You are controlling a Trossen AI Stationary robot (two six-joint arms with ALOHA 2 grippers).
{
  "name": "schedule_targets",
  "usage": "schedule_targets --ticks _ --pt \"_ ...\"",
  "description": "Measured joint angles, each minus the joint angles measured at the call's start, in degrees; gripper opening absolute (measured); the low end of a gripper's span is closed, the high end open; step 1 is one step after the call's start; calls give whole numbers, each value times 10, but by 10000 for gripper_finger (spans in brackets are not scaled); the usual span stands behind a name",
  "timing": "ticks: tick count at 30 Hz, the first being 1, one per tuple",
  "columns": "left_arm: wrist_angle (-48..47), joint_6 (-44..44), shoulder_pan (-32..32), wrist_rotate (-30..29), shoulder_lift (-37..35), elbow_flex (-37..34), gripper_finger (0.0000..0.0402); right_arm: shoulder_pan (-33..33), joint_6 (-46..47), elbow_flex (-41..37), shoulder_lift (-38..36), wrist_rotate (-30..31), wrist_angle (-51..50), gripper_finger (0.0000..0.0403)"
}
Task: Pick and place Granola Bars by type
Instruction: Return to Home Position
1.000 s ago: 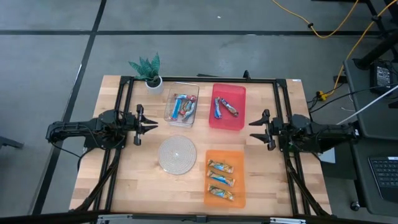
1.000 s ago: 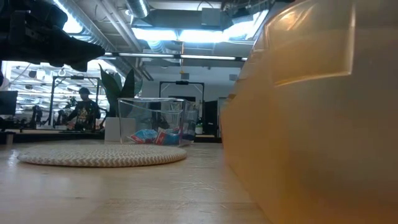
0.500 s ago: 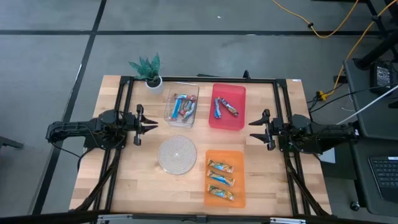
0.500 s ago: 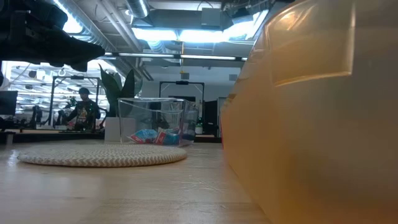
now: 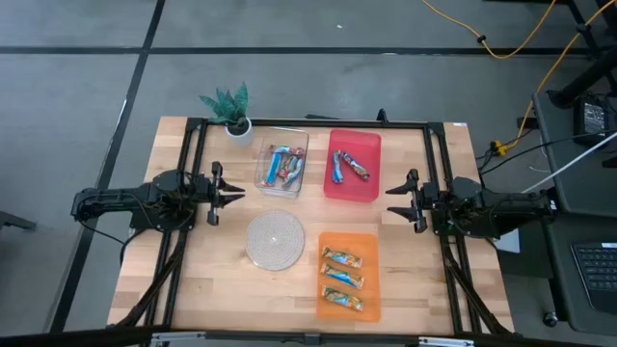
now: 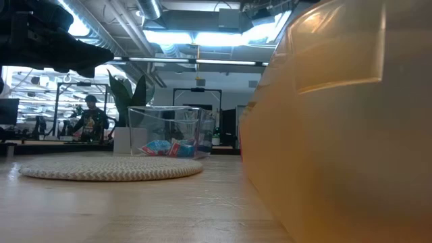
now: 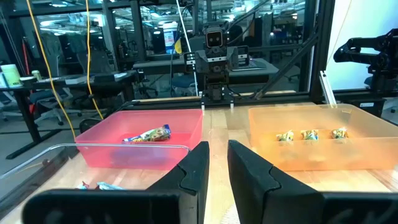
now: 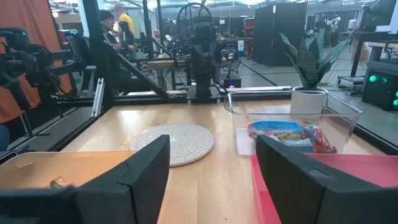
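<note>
**A:** At the near edge of the surface (image 5: pixel 193 280), what do you count?

**B:** One orange bin (image 5: pixel 328 239). Three Granola Bars (image 5: pixel 344 278) in tan-and-blue wrappers lie inside it in a row, each apart from the next. One round woven mat (image 5: pixel 274 240) lies just to the bin's left and a little farther back.

**A:** And the arms?

**B:** Two, level with each other at mid-depth. The left end effector (image 5: pixel 238 197) hangs over the left side with its fingers parted only a sliver and nothing between them. The right end effector (image 5: pixel 389 201) hangs over the right side with its fingers spread wide, also empty. Both point inward, clear of every bin.

**A:** Farther back?

**B:** Two more bins side by side. One clear bin (image 5: pixel 289 138) on the left holds a small heap of blue and red bars. One red bin (image 5: pixel 366 145) on the right holds bars as well. At least two show in each, but I cannot tell the exact number.

**A:** And past those?

**B:** One potted plant (image 5: pixel 229 104) at the far left corner. The surface is pale wooden planks edged by a black frame. Around it is grey floor (image 5: pixel 308 77), with a yellow cable (image 5: pixel 521 43) on it at the far right. The low view shows a hall with ceiling lights and one person (image 6: pixel 90 118) far off.
</note>
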Motion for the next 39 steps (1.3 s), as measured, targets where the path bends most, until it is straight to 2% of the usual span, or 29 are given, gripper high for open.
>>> schedule_targets --ticks 39 --pt "0 0 0 0 0 0 55 0 -1 0 0 0 0 241"
